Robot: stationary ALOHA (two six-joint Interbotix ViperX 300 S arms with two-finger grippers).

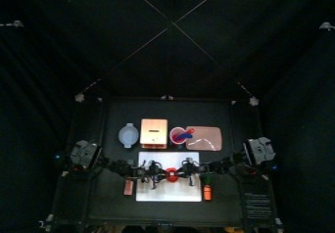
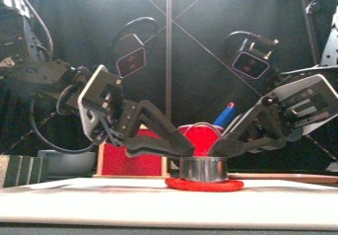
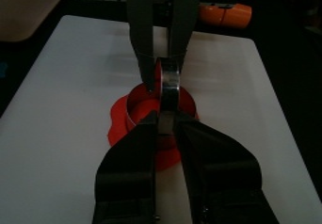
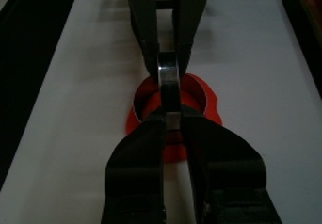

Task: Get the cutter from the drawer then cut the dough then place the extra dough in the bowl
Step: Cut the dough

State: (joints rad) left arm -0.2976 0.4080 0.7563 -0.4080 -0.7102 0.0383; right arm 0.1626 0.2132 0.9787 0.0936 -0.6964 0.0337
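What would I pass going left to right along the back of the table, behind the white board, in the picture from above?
Blue-grey bowl → wooden box → red cup of utensils → pink tray

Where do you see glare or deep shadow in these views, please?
Top view: the white cutting board glows amid a dark booth. Front view: the metal cutter catches highlights. Left wrist view: its rim gleams. Right wrist view: the rim shines again, on the red dough.
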